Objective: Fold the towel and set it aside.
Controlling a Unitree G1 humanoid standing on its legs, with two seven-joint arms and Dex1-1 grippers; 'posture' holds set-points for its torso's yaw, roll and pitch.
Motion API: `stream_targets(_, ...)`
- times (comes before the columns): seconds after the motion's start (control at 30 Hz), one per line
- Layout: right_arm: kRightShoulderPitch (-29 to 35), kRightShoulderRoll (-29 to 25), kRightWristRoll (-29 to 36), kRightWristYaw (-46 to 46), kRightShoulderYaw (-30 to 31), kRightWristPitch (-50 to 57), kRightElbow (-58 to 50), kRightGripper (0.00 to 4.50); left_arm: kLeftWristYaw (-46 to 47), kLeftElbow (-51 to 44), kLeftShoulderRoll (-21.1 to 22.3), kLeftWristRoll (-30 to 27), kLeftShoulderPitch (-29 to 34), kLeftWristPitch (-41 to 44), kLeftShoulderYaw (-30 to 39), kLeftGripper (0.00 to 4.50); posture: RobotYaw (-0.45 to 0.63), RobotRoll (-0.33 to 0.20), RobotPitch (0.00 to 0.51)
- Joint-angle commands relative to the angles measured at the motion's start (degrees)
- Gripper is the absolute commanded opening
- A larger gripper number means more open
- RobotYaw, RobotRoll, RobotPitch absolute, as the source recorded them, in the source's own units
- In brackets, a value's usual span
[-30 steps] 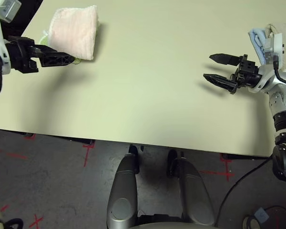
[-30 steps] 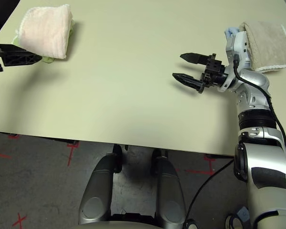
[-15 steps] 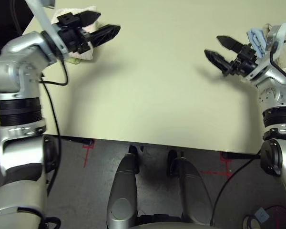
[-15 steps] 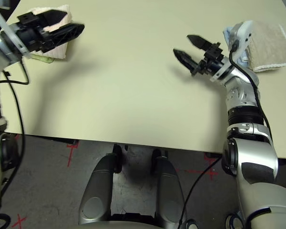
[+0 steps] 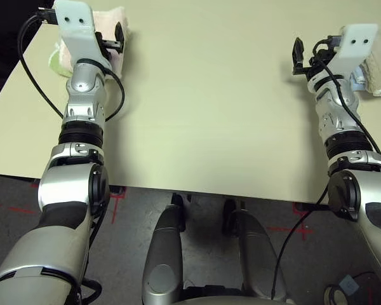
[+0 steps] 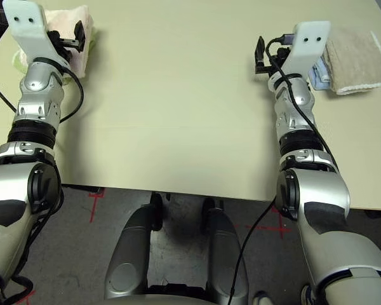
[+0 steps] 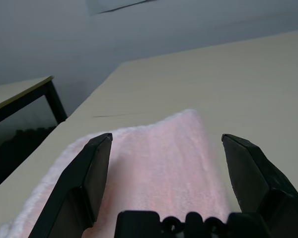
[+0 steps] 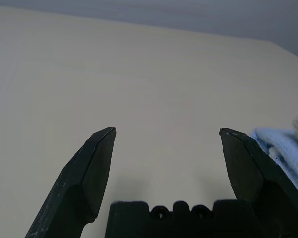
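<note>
The pale pink towel [image 7: 154, 168] lies folded at the table's far left corner [image 6: 68, 19], on top of a light green one. My left gripper [image 7: 166, 139] hovers just over the pink towel's near part, fingers open and wide apart, nothing between them; from the head camera it shows as black fingers [image 5: 117, 38] at the towel's right edge. My right gripper [image 8: 166, 131] is open over bare table at the far right [image 6: 261, 54], holding nothing.
A light green folded towel [image 5: 54, 60] peeks out under the pink one. A beige folded towel [image 6: 355, 60] and a light blue one [image 8: 283, 148] lie at the far right, beside my right wrist. The table's left edge [image 5: 13, 89] runs close to my left arm.
Both arms have swung round to point straight ahead. The left gripper moved from beside the pink towel to over it; the right gripper moved farther back, beside the blue towel. Both stayed open.
</note>
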Motion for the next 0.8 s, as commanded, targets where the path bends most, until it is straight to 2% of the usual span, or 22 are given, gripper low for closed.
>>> stream_targets(0.03,0.6,-1.1,1.4,2.9,-1.3,-2.6,1.9,4.5,-10.0,-0.5,-0.4,-3.7,0.5,-3.6,0.9,4.47,0.02,0.0,0.332)
stream_targets(0.2,1.8,-2.0,2.4,6.0,-1.9,-2.6,2.0,4.5,-24.8,-7.4,-1.4,-10.0,2.4,-0.5,1.4,4.47,0.01,0.0,0.34)
stream_targets(0.33,2.3,-2.8,2.8,7.7,-2.1,-2.3,1.6,4.5,-25.7,-12.6,-2.0,-11.5,5.9,3.9,1.6,4.47,0.01,0.0,0.333)
stream_targets(0.5,3.2,-3.1,3.3,9.1,-2.3,-1.5,0.8,4.5,-19.7,-14.6,-3.3,-11.6,9.4,9.0,2.8,4.47,0.0,0.0,0.331)
stream_targets(0.57,3.5,-3.0,3.5,9.4,-2.3,-1.4,0.4,4.5,-15.8,-13.2,-3.1,-10.1,9.9,8.4,3.1,4.47,0.0,0.0,0.331)
stream_targets(0.8,3.5,-3.3,3.6,9.4,-2.3,-1.8,0.3,4.5,-3.3,-5.2,-0.5,-5.8,6.5,5.1,3.8,4.47,-0.02,0.0,0.334)
